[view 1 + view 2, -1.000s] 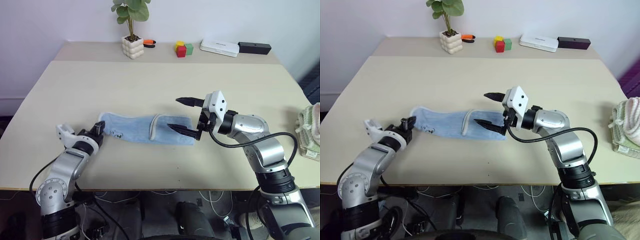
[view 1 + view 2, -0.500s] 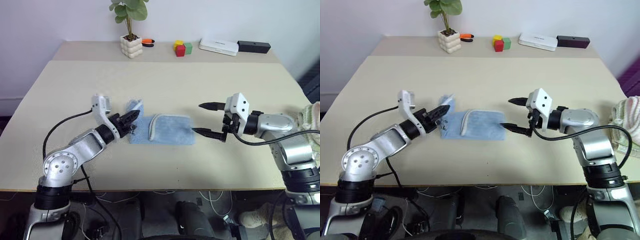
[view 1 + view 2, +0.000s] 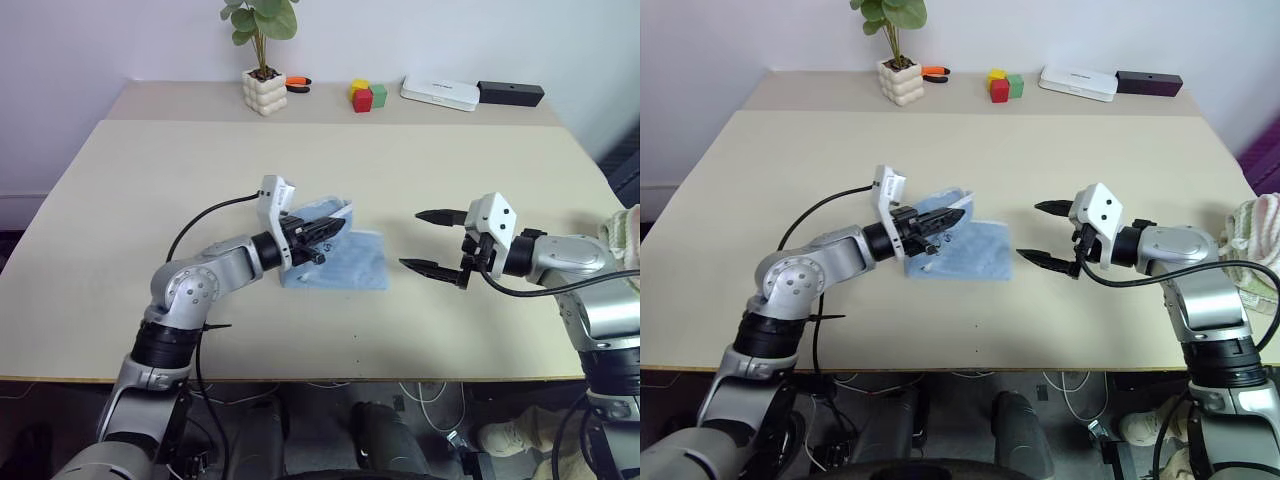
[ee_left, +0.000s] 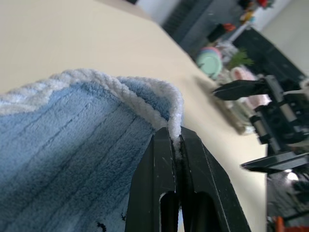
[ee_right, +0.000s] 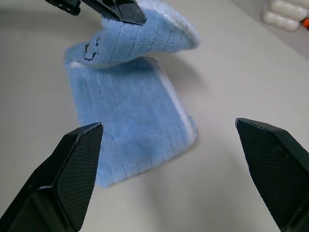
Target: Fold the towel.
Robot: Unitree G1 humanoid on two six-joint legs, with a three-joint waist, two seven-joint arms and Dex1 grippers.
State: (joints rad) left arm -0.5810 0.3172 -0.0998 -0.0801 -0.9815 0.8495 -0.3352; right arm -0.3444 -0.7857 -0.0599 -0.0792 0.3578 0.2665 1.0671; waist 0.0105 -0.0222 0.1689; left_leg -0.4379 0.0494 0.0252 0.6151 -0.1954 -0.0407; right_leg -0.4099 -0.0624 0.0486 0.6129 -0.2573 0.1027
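The left claw [image 3: 335, 225] is clamped on the pale hem of the towel [image 3: 345, 262], holding that end lifted above the part lying flat on the tabletop [image 3: 200, 160]. The right claw [image 3: 425, 240] hangs wide apart just beside the towel's far edge, not touching it.

Potted plant [image 3: 262, 60] far left on table [image 3: 150, 200]; coloured blocks [image 3: 367, 97], white box [image 3: 439, 94], black bar [image 3: 510, 94] along far edge; folded towel stack [image 3: 622, 262] right.

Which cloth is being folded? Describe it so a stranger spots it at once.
On the beige table, look at its middle. The towel lies there, light blue terry with a whitish hem, one end lifted by the left gripper; the cream and green stack sits at the right edge.
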